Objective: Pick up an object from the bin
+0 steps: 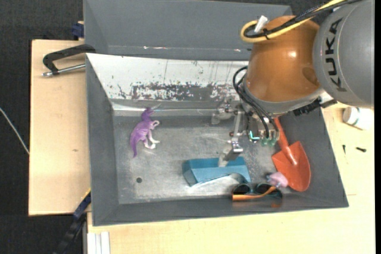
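- The blue wedge-shaped block lies on the floor of the bin, near the front wall, a little right of the middle.
- My gripper hangs low over its back edge; I cannot tell if it touches.
- I cannot tell whether my fingers are spread or pressed together.
- Black sunglasses lie just in front of the block, with a small pink thing beside them.
- An orange shovel lies at the right.
- A purple dinosaur stands well apart at the left.
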Motion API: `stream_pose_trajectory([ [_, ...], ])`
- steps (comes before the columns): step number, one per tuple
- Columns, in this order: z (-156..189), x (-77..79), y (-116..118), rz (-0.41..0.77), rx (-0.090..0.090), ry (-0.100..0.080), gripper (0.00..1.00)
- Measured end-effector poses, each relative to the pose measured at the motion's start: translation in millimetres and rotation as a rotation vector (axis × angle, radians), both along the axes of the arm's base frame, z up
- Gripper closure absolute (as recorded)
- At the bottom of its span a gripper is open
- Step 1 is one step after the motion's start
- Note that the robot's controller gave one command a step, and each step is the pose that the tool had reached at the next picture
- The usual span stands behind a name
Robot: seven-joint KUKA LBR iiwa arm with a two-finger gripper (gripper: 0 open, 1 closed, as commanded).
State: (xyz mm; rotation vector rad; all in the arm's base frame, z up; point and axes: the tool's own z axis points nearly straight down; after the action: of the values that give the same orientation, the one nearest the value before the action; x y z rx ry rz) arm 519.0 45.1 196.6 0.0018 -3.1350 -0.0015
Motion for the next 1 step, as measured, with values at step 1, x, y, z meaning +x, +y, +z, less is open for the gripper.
stream_pose_trajectory([
  [1, 3.4, 1.0, -0.3, -0.001, 0.0, -0.006, 0.0],
])
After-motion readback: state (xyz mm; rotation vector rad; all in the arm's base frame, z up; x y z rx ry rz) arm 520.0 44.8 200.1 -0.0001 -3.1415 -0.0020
